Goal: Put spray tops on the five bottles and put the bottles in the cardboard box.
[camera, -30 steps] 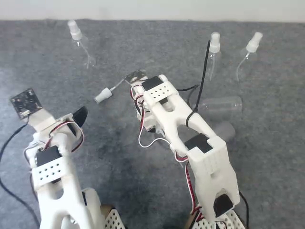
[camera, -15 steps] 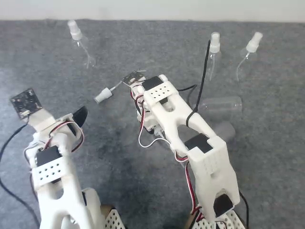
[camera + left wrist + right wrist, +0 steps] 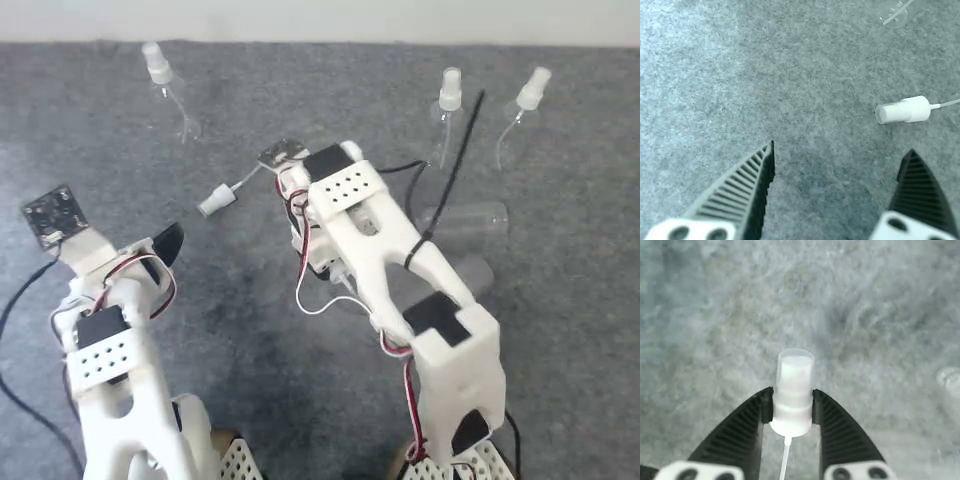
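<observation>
Right arm (image 3: 380,240) shifted, hand (image 3: 791,394) gripping one spray top (image 3: 795,370), three bottles (image 3: 175,110) (image 3: 447,115) (image 3: 515,125) upright

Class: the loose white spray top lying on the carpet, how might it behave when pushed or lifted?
The spray top is small and plastic-looking, so probably light and easily flicked aside. Being round and lying on its side, it may roll. The thin dip tube looks bendy, so it could flex or snag the carpet.
</observation>
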Controlling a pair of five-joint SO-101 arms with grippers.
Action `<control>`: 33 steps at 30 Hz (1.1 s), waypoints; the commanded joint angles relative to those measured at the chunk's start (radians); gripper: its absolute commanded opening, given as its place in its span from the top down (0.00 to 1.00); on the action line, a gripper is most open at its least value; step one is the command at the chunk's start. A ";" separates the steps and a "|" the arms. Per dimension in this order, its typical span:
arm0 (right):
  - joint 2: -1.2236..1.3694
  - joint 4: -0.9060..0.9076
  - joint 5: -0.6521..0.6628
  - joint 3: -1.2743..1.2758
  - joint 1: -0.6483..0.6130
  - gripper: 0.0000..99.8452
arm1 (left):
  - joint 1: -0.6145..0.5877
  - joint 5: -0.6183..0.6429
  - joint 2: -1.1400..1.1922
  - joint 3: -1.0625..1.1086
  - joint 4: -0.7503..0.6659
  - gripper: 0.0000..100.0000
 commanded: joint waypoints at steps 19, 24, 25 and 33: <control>-0.716 0.143 0.009 0.117 0.101 0.99 | -0.002 0.005 -0.031 -0.008 -0.023 0.64; -0.860 0.143 0.009 0.192 0.104 0.99 | -0.002 0.005 -0.031 -0.007 -0.023 0.64; -0.878 0.143 0.009 0.210 0.107 0.99 | -0.002 0.005 -0.031 -0.007 -0.023 0.64; -1.003 0.077 0.003 0.356 0.274 0.99 | 0.064 -0.014 -0.031 -0.015 -0.023 0.64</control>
